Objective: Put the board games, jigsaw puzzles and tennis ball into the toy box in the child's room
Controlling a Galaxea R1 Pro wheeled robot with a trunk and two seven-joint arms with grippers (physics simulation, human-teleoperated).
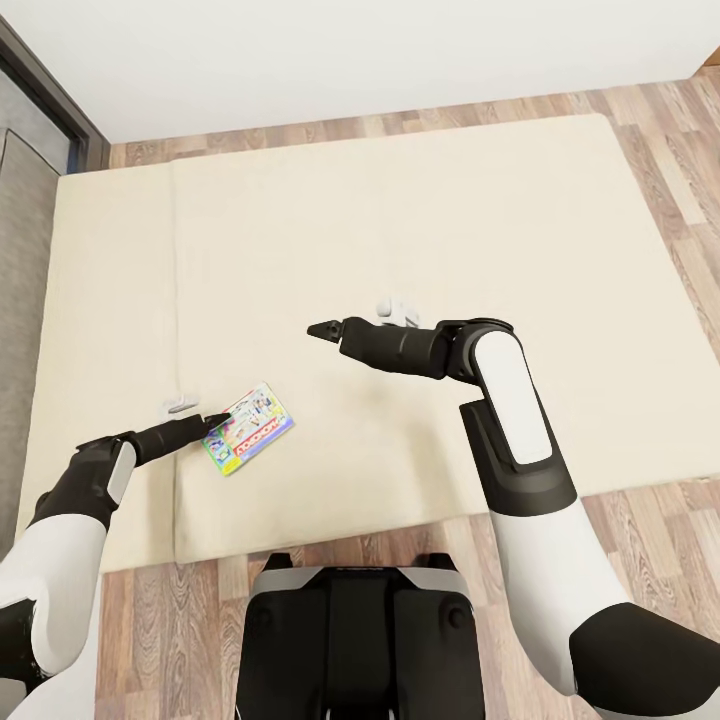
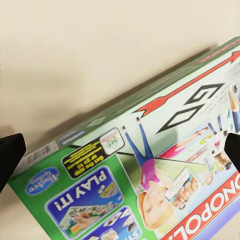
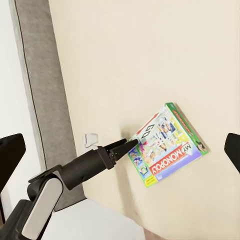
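Beige bed (image 1: 420, 250) underfoot of both arms, wood floor (image 1: 660, 110) around it, white wall beyond. Lying flat near the front-left of the mattress: one board game (image 1: 249, 429), green-edged with a pale printed lid, set at a slant to the bed's edge.

Left gripper (image 1: 217, 419) at the box's far-left corner — fingertips wide in the left wrist view, dark tips at either border with the lid (image 2: 150, 170) between them; contact with the box cannot be told. Seen from the right wrist, the left gripper (image 3: 126, 146) points at the box's corner (image 3: 167, 145) rather than straddling an edge.

Right gripper (image 1: 318, 329) hovering well apart over bare mattress, its tips (image 3: 11, 157) spread wide, holding nothing.

For a clean pick, probably best to:
- shift off the corner onto a long edge
- square the wrist to that edge, since the box lies skewed
- sink one finger under the rim — soft mattress should give — and close across the thin side
- lift level, watching for the flat box pivoting out of the grip

Small white object (image 1: 178, 405) just beside the left wrist; worth avoiding.
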